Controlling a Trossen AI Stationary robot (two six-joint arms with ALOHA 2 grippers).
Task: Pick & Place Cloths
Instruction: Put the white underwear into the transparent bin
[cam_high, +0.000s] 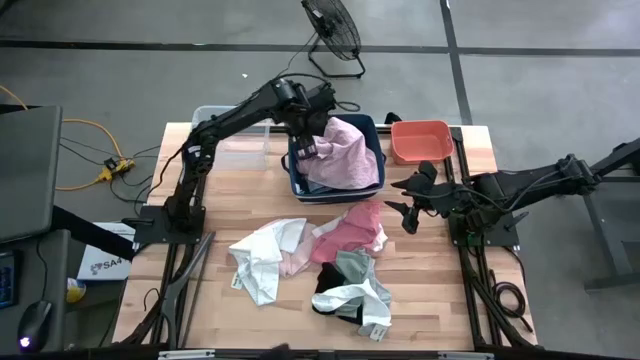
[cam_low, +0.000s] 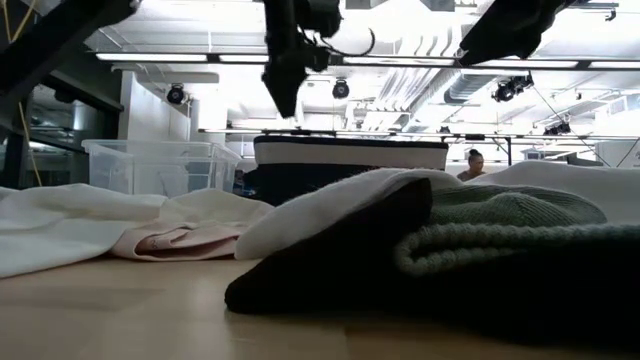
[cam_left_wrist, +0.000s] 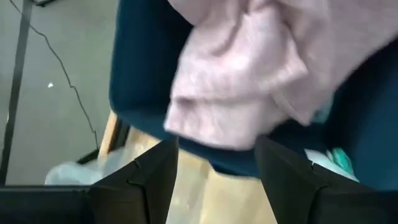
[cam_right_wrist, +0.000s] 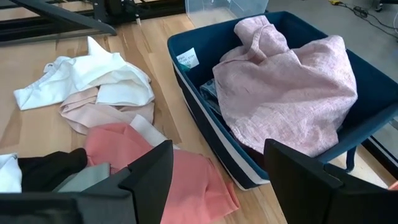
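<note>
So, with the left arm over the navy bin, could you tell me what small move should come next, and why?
Probably lift the left gripper clear of the navy bin and swing it toward the pile. Its jaws stand open and empty, the light pink cloth already lies in the bin, and the white cloth and others wait on the table.

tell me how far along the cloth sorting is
Done: a light pink cloth lies in the navy bin. In hand: nothing; the left gripper hangs open over that bin's edge, the right gripper waits open beside the pile. Left: the white cloth, hot pink cloth and grey cloth are on the table.
</note>
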